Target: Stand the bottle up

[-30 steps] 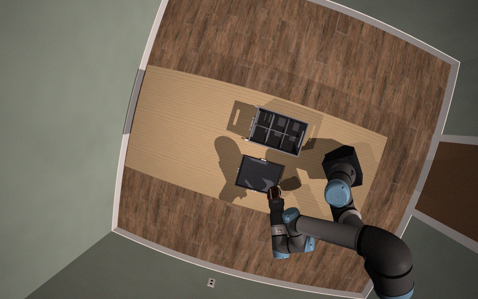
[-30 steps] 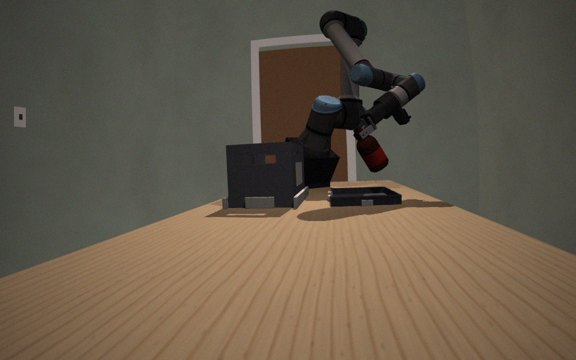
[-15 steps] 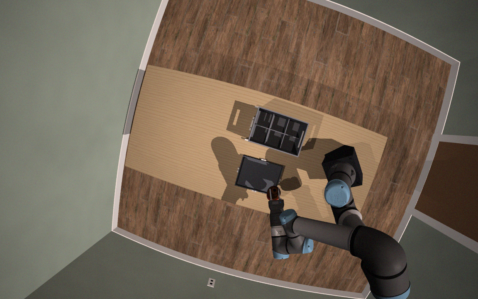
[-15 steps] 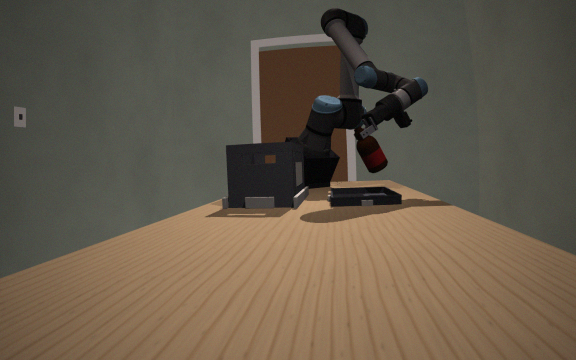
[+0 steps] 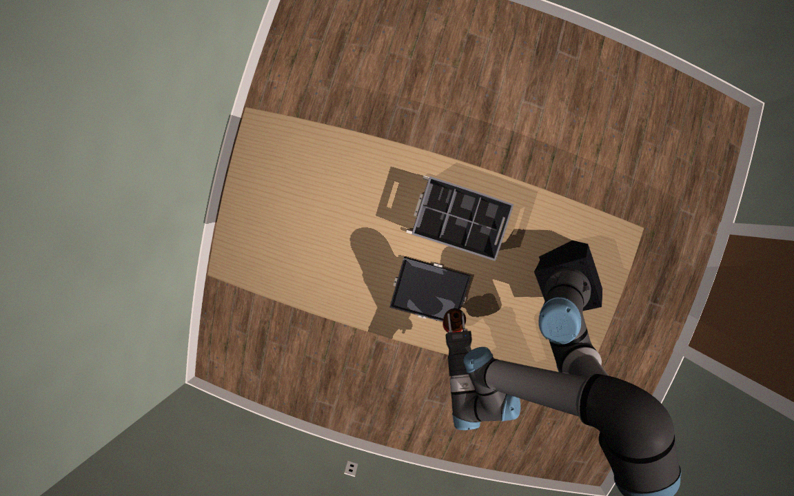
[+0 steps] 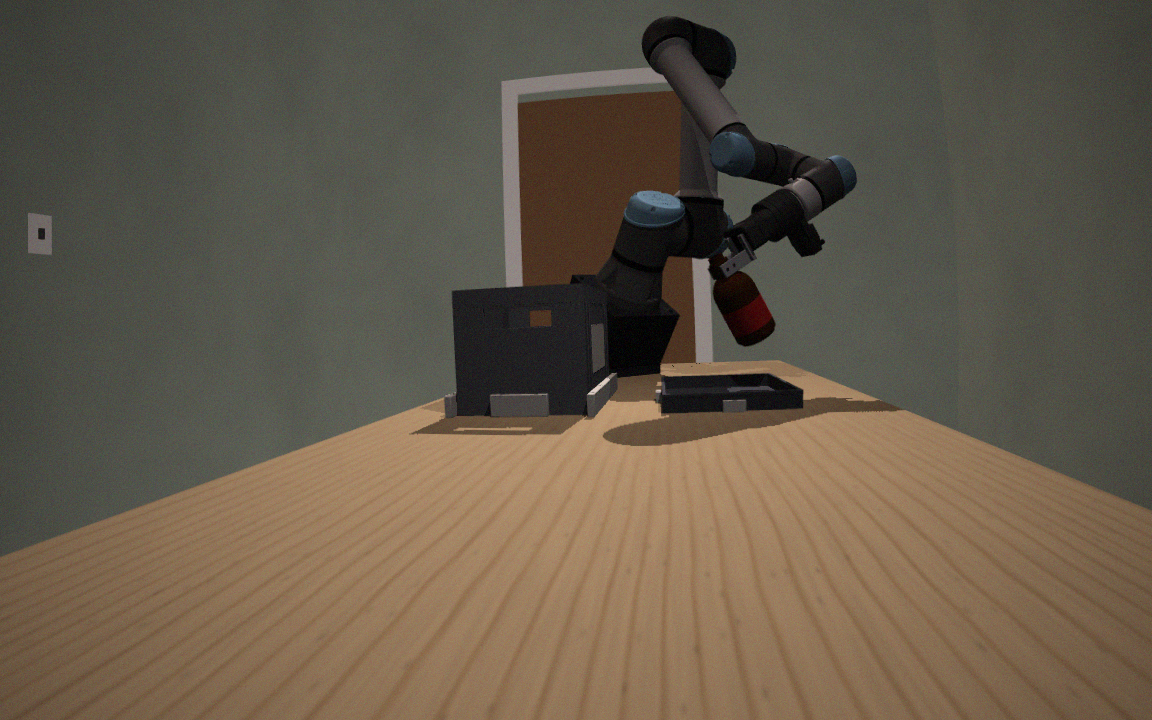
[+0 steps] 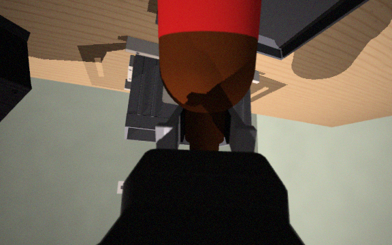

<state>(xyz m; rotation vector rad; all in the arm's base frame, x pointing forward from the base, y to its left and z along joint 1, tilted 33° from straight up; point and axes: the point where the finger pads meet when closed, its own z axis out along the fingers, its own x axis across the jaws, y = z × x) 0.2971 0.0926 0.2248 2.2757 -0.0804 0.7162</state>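
Note:
My gripper [image 6: 727, 259] [image 7: 205, 117] [image 5: 456, 330] is shut on the neck of a brown bottle [image 6: 744, 308] [image 7: 206, 61] [image 5: 454, 319] with a red label. The bottle hangs in the air, tilted, its base pointing down and away from the gripper, well above the dark flat tray [image 6: 772, 394] [image 5: 401, 289] [image 7: 305, 20]. In the overhead view the bottle is over the tray's near right corner. The tray holds nothing else that I can see.
A dark crate [image 6: 517, 349] [image 5: 428, 203] [image 7: 141, 95] with several compartments stands on the wooden table [image 6: 562, 555] [image 5: 289, 203] beside the tray. The robot's black base [image 5: 569, 265] [image 6: 638, 335] stands at the table's end behind both.

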